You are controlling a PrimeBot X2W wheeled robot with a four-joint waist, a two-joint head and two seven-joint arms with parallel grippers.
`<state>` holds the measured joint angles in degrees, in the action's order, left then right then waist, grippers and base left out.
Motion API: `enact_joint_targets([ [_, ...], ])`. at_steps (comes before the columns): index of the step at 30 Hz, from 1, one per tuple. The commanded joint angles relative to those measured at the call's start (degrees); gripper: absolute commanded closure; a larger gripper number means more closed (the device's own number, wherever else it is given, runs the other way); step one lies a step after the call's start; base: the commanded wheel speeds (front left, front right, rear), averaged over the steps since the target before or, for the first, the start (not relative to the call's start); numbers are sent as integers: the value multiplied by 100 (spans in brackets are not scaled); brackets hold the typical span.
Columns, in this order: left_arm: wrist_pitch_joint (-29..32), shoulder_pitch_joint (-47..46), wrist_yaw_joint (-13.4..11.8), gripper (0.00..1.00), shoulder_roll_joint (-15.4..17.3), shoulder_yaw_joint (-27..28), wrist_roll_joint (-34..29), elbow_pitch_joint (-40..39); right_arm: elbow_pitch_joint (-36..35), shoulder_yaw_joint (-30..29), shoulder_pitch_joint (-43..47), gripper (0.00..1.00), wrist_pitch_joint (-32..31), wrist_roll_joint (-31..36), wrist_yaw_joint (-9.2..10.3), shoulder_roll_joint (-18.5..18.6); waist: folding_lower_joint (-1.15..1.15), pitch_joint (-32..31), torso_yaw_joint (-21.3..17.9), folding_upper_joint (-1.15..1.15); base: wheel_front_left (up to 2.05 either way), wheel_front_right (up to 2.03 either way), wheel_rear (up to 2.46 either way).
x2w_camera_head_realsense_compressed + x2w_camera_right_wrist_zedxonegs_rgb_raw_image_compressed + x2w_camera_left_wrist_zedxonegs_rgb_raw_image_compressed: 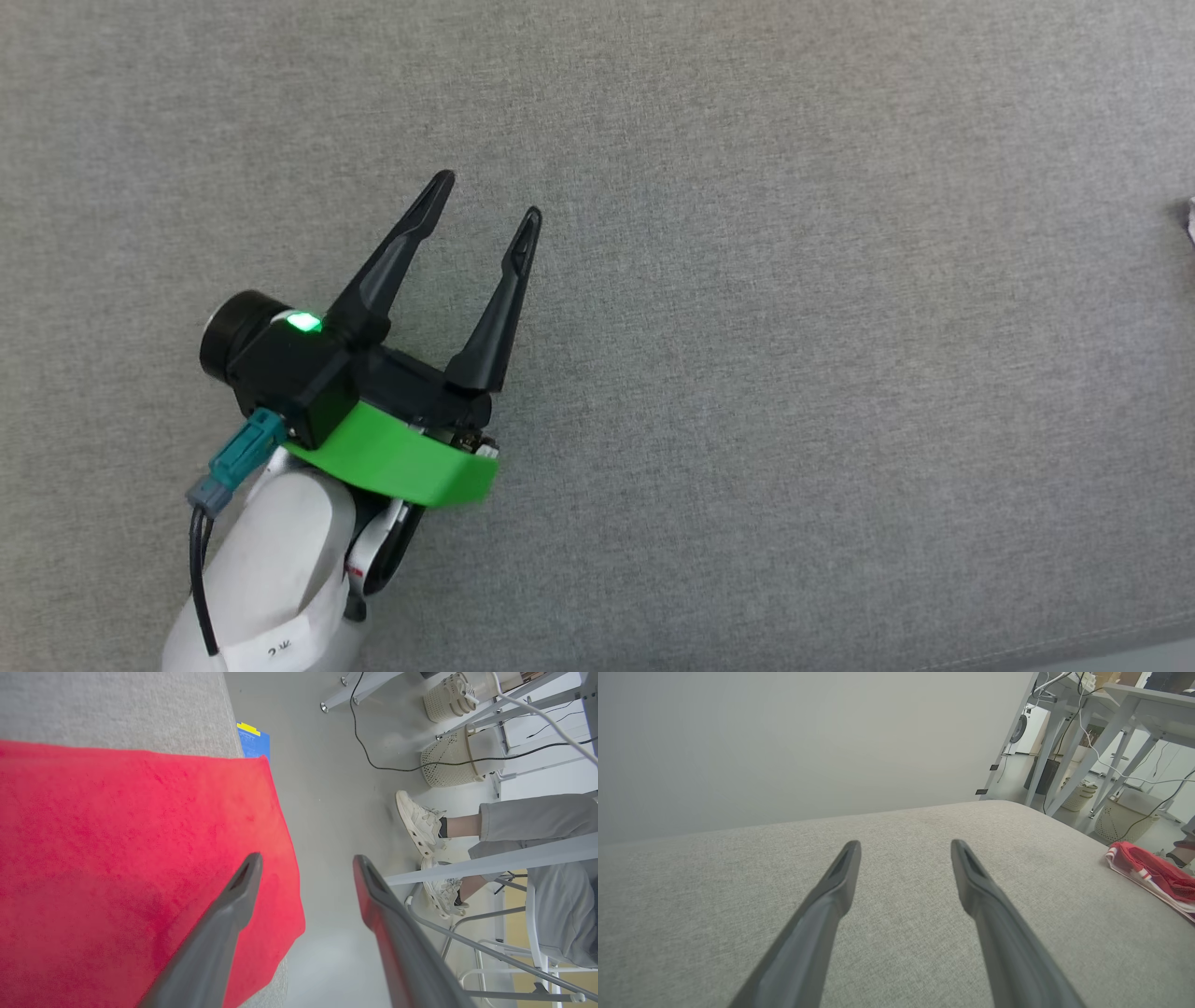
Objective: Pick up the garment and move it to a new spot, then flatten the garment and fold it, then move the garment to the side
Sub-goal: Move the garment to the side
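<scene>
A wide grey fabric-covered surface spreads under both arms, with a plain pale wall behind it in the left wrist view. Beyond its edge is a grey floor with pale tables, a seated person's grey-trousered legs and light shoes, two woven baskets, a trailing black cable and a small blue-and-yellow item. The garment lies on the surface at that edge, a corner hanging just over it: fuzzy red knit, with white and striped trim along its folded side in the left wrist view. The right gripper hangs above it, fingers spread, nothing between them. The left gripper, well apart from the garment, is spread wide over bare fabric.
</scene>
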<state>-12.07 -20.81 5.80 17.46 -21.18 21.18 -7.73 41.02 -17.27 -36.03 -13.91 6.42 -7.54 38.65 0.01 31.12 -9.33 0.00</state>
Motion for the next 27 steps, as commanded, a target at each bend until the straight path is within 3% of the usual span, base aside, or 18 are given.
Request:
enact_joint_targets([
  [1, -73, 140, -36, 0, -56, 45, 113, 90, -176, 0, -52, 0, -25, 30, 5, -83, -1, -603, 146, 0, 0, 0, 0],
  [12, -265, 995, -155, 0, -324, 435, 592, 925, -2410, 599, 589, 0, 11, -862, 5, -682, -1, -2149, 554, 0, 0, 0, 0],
  [13, -278, 1170, -197, 0, -350, 548, 623, 1074, -2981, 719, 882, 0, 86, -1222, 5, -915, -1, -2401, 688, 0, 0, 0, 0],
  [17, -287, 1376, -232, 0, -411, 693, 648, 1210, -3697, 876, 1321, 0, 260, -1649, 5, -1340, -1, -2669, 865, 0, 0, 0, 0],
  [18, -290, 1517, -234, 0, -469, 774, 628, 1266, -4172, 1001, 1708, 0, 452, -1858, 5, -1649, -1, -2835, 996, 0, 0, 0, 0],
  [27, -292, 1882, -187, 0, -717, 1057, 347, 1299, -4689, 1352, 2819, 0, 1143, -2214, 5, -2517, -1, -3169, 1308, 0, 0, 0, 0],
])
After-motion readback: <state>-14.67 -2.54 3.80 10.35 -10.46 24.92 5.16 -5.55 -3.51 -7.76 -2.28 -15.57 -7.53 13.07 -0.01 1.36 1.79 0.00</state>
